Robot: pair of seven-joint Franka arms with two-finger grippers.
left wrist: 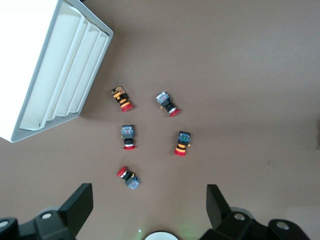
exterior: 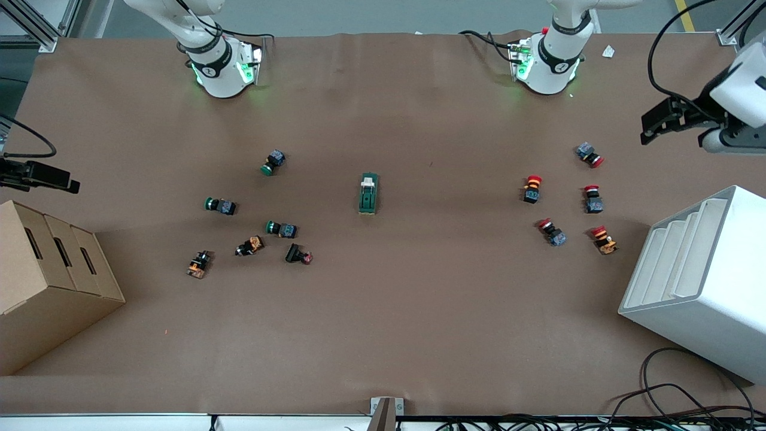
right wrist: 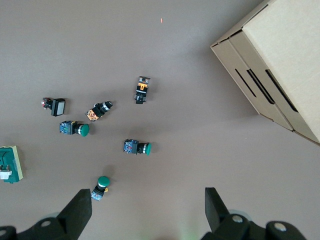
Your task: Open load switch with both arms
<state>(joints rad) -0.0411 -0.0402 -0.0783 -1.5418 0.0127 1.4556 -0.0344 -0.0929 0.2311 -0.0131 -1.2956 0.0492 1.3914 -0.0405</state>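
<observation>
Both arms are glossy white with rounded joints. The right arm's base (exterior: 220, 66) and the left arm's base (exterior: 547, 63) each wear a black band with a small white mark, and green light glows at their feet. Black cables trail from both bases. The left gripper (left wrist: 150, 212) and right gripper (right wrist: 148, 212) have matte black, wedge-shaped fingers (left wrist: 77, 205) with what look like silver screws on the mounts.
</observation>
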